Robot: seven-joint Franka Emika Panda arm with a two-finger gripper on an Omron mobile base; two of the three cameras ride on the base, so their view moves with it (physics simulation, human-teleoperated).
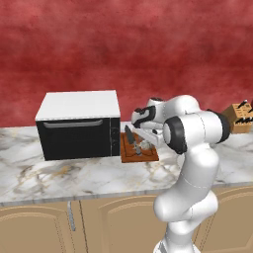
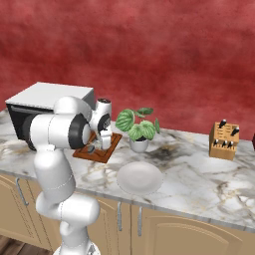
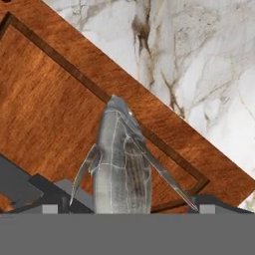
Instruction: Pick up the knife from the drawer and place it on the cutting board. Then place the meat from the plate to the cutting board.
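The reddish-brown cutting board (image 1: pixel 149 156) (image 2: pixel 101 155) (image 3: pixel 50 99) lies on the marble counter just right of the black oven. On its left part rests the knife (image 1: pixel 129 136), grey blade toward the wall and dark handle toward me. My gripper (image 1: pixel 147 140) (image 2: pixel 97 143) (image 3: pixel 129 200) points down over the board's right half. It is shut on the meat (image 1: pixel 146 145) (image 3: pixel 122 159), a pale grey lump with thin fins, which hangs between the fingers with its far tip just above the wood.
A black oven (image 1: pixel 79 136) with a white top stands left of the board. Right of the board sit a potted plant (image 2: pixel 138 127) and a white plate (image 2: pixel 139 178) near the counter's front edge. A tan knife block (image 2: pixel 224 141) stands far right.
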